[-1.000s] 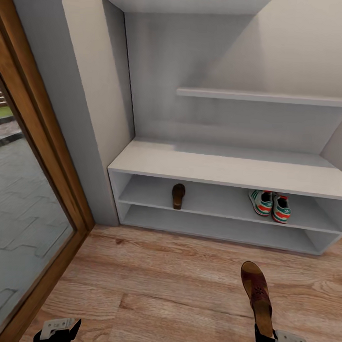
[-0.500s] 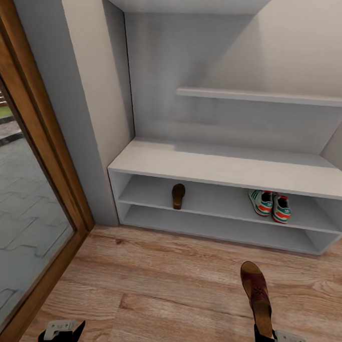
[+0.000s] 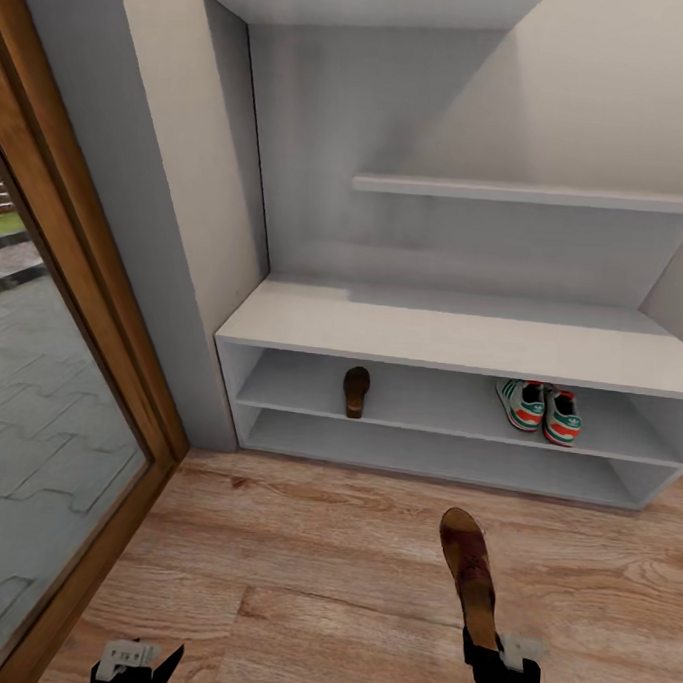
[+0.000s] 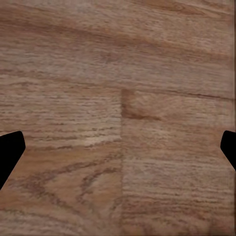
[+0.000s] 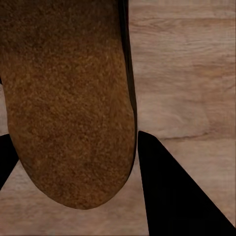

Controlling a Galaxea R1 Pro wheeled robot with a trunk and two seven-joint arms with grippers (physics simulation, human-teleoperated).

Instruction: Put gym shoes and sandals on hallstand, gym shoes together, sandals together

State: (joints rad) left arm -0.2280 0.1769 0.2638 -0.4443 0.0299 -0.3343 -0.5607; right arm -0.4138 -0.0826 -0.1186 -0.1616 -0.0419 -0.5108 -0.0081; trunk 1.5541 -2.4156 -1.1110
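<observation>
My right gripper [image 3: 493,658] is clamped on the heel of the second sandal [image 3: 469,579], whose toe points away from me toward the shoe rack [image 3: 452,337]. Since a moment ago this arm has swung the sandal leftward and kept it roughly level, so it now lines up more nearly with the first sandal [image 3: 356,390], which lies on the left part of the upper open shelf. The gym shoes [image 3: 538,409] sit side by side on the right part of that same shelf, touching or nearly so. I judge three of four items placed; the remaining step is to carry the held sandal forward and set it just beside its partner. My left gripper [image 3: 136,663] hangs low at the near left over the floor [image 3: 319,571], a little lower in the head view than a second ago. The left wrist view shows bare planks between widely parted fingertips [image 4: 10,152], so its jaws stand wide and hold nothing. The right wrist view shows the sandal's grainy brown surface close up with a dark finger [image 5: 177,196] beside it, a contact hard to make out from the head view.
</observation>
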